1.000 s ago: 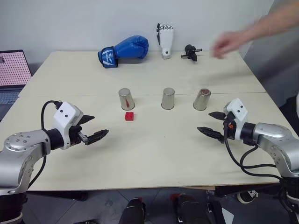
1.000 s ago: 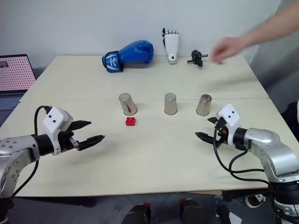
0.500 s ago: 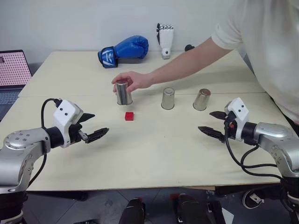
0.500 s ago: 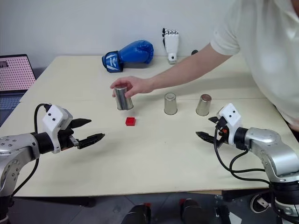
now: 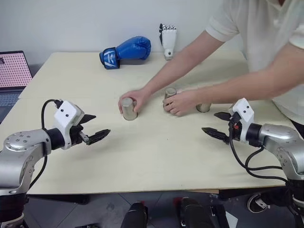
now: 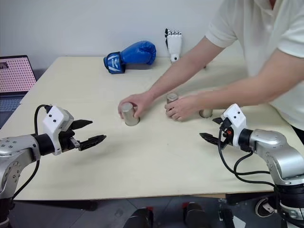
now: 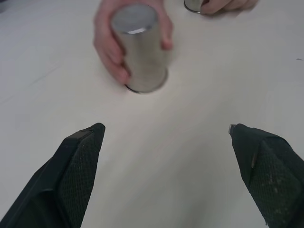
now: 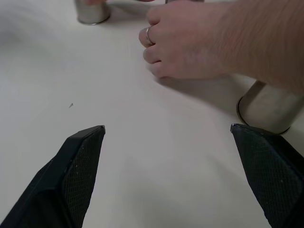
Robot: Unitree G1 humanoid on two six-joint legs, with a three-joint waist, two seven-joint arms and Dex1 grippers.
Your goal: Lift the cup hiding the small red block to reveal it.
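Note:
Three silvery cups stand upside down in a row on the table. A person's hand wraps the left cup [image 5: 127,109], which also shows in the left wrist view [image 7: 140,48]. The person's other hand covers the middle cup [image 5: 170,92]. The right cup [image 5: 204,108] peeks from under the forearm and is clearer in the right wrist view [image 8: 266,109]. The small red block is hidden. My left gripper [image 5: 100,124] hovers open, short of the left cup. My right gripper [image 5: 209,122] hovers open, short of the right cup. Both are empty.
The person leans in from the far right, both arms stretched across the table [image 5: 156,156]. A blue boxing glove [image 5: 127,50] and a white model hand [image 5: 167,40] lie at the back edge. A laptop [image 5: 13,70] sits off the table's left side.
The person set the left cup down about where the red block lay, and the block no longer shows. Their other hand came onto the middle cup. Both grippers stayed still.

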